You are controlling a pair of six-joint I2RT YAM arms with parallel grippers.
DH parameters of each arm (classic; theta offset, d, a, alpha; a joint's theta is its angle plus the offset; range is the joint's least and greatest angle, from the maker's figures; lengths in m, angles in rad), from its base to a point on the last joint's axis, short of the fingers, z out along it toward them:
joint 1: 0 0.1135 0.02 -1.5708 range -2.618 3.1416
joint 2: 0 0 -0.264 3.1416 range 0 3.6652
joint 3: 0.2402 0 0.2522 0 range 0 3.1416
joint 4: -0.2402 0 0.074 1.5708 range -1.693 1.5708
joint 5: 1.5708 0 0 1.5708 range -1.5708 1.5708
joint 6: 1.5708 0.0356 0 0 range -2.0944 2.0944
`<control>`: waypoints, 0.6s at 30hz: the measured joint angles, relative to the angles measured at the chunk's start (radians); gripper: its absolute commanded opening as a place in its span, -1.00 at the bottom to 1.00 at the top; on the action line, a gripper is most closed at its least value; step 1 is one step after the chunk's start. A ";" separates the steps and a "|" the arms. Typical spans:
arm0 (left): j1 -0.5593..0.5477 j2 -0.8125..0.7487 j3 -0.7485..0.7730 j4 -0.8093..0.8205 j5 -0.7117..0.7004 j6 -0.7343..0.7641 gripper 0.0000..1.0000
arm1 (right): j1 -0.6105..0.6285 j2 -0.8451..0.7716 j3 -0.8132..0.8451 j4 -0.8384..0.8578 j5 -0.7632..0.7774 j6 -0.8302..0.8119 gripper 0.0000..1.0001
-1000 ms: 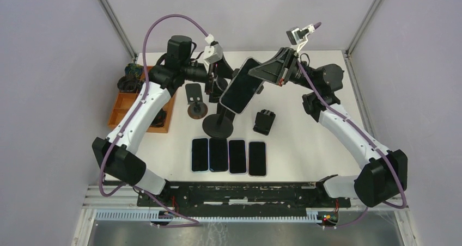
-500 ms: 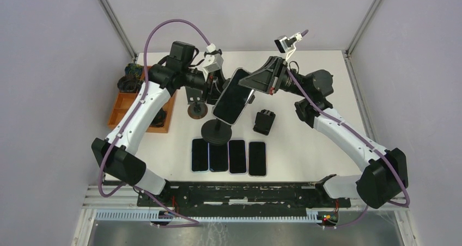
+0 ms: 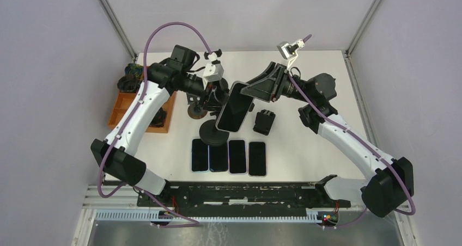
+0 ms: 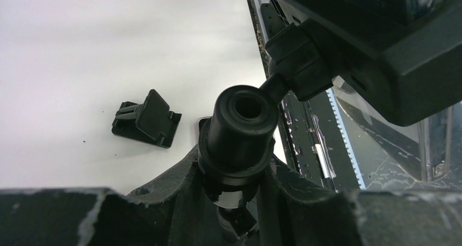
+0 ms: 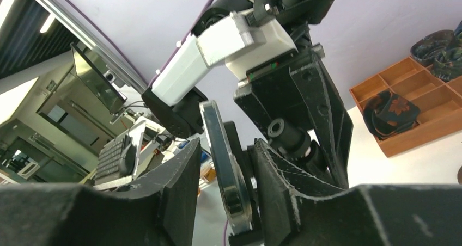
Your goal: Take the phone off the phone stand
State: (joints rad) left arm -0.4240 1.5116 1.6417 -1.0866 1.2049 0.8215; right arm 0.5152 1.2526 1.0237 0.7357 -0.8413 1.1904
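White surface (image 3: 294, 142), grey walls, both arms reaching in to the middle.

Right jaws: partly open around the phone (image 5: 220, 159), one finger (image 5: 169, 197) on each side. In the wrist view the phone is edge-on between them. There is a gap, so I don't read it as a grip.

Left jaws: closed on the stand (image 4: 242, 131), clamped on the stem just under the ball joint. They look to be bracing it.

Progress, my read: only the left grasp is in place, and the extraction is not done. The phone sits in the cradle (image 4: 348, 44), tilted, screen facing up and forward, above the stand's round base. What's left is to grip the phone and pull it clear of the cradle while the left side holds the stand, then set it down. I can't tell whether the base is flat on the surface or slightly lifted.

Phone vs jaws: it is between the right jaws. The left jaws are just below and behind it, on the stem, not touching it.

Further out:
- A small black clip (image 4: 146, 119) lies on the surface beside the stand.
- Four phones (image 3: 229, 156) lie flat in a row just in front of the base.
- A second mount (image 3: 196, 109) stands behind the stand.
- A wooden tray (image 3: 115, 115) sits at the far left.
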 measured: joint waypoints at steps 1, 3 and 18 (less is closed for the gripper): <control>0.000 0.000 0.005 -0.008 0.000 0.006 -0.96 | 0.000 -0.008 -0.005 -0.005 -0.003 -0.009 -0.04; 0.000 0.000 0.023 -0.027 0.000 0.018 -0.96 | 0.000 -0.026 -0.022 -0.017 -0.012 -0.029 -0.02; -0.001 0.000 0.050 -0.070 0.000 0.047 -0.96 | 0.048 -0.011 0.002 -0.071 -0.047 -0.097 -0.25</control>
State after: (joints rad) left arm -0.4252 1.5112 1.6913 -1.1564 1.2049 0.8684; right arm 0.5632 1.2411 1.0252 0.6651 -0.8883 1.0931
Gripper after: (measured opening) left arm 0.404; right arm 0.426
